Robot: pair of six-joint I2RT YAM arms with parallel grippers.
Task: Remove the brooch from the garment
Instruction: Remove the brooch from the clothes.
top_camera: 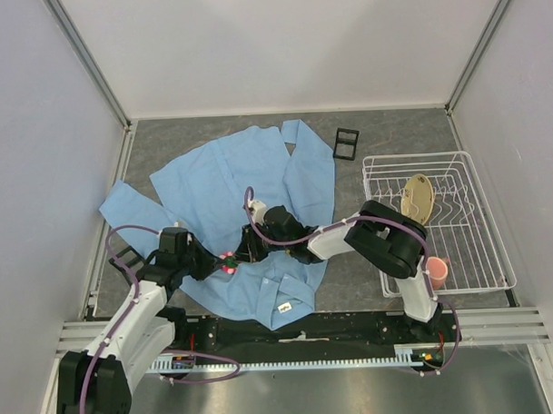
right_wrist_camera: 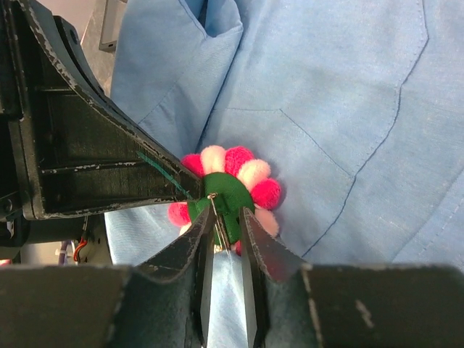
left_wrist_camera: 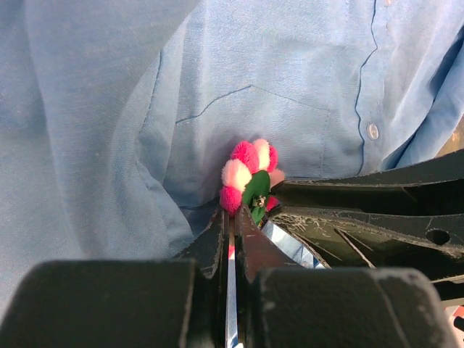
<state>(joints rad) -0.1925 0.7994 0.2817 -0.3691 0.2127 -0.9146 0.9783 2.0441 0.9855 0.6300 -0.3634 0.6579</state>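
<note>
Surroundings: garment [top_camera: 230, 181] spread over worktop's left and centre. One black frame-like item [top_camera: 347, 143] lies by far edge, just beside sleeve. One white wire rack [top_camera: 463, 210] at right edge holds one tan oval dish [top_camera: 418, 197]; one pink cup [top_camera: 436, 272] at its near corner. One brooch [left_wrist_camera: 250, 177] on garment, by chest pocket, towards near edge, crowded by both arms. Fingers of left gripper [left_wrist_camera: 230, 221] pressed together, tips at brooch's rim. Fingers of right gripper [right_wrist_camera: 226, 221] slightly parted, straddling brooch's green back and pin.

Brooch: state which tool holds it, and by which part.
The left tool, shut, seems to pinch the brooch at its lower rim. The right tool straddles its green back; whether it grips cannot be told.
</note>
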